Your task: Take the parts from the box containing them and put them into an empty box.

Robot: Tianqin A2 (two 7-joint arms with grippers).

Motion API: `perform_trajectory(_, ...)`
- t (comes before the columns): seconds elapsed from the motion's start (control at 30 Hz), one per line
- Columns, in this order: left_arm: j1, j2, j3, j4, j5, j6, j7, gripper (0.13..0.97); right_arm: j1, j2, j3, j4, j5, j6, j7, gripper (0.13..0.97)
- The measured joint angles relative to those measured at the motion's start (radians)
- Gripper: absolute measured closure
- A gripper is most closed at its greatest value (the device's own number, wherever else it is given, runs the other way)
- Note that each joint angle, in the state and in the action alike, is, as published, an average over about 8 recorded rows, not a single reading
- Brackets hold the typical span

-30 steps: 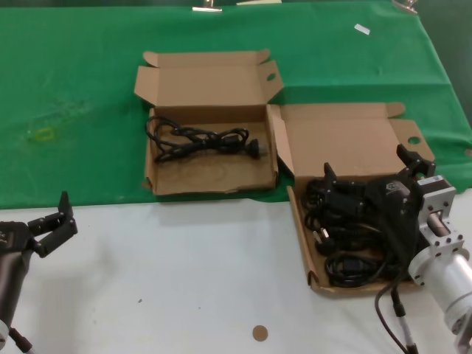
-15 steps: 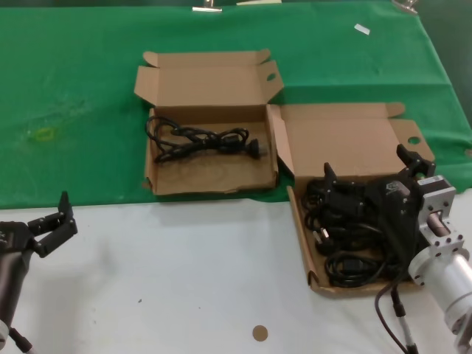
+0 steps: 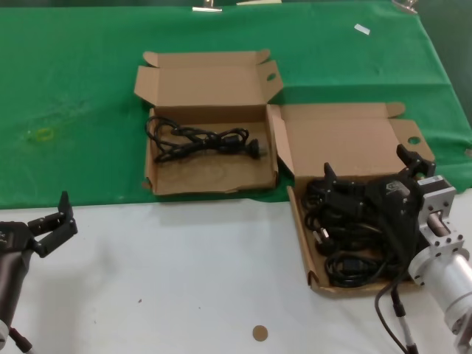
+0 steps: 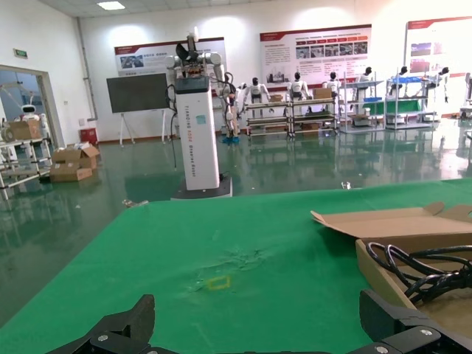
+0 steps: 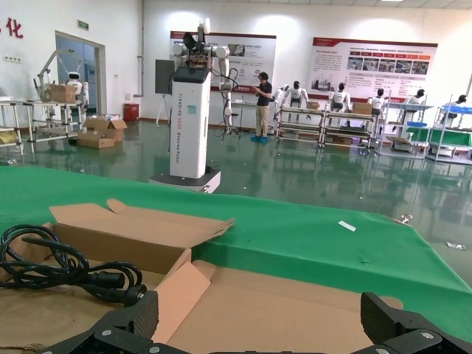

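Note:
The wider brown box (image 3: 304,243) at the right holds several coiled black cords (image 3: 346,240). My right gripper (image 3: 371,168) hovers over this pile, open and empty, its jaws spread above the cords and apart from them. In the right wrist view the right gripper (image 5: 262,313) faces the box's plain lid (image 5: 295,310). The squarish box (image 3: 214,181) at the middle back holds one cord (image 3: 199,140), which also shows in the right wrist view (image 5: 66,269). My left gripper (image 3: 50,221) is parked open and empty at the near left, over the white table.
A green cloth (image 3: 74,96) covers the far half of the table and white surface (image 3: 184,280) the near half. A small brown disc (image 3: 259,333) lies near the front edge. In the left wrist view the left gripper (image 4: 258,317) faces the cloth, with the squarish box (image 4: 383,221) off to one side.

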State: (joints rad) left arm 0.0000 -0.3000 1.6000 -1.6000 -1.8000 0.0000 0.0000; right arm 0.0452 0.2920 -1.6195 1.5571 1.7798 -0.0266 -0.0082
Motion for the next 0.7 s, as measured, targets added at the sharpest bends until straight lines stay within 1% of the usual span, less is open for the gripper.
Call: perform_trajectory(0.7, 0.000, 0.000, 0.000, 0.000, 0.000, 0.000, 0.000, 0.132, 0.000, 0.000, 0.000, 0.000, 0.000, 0.000, 0.000, 0.129)
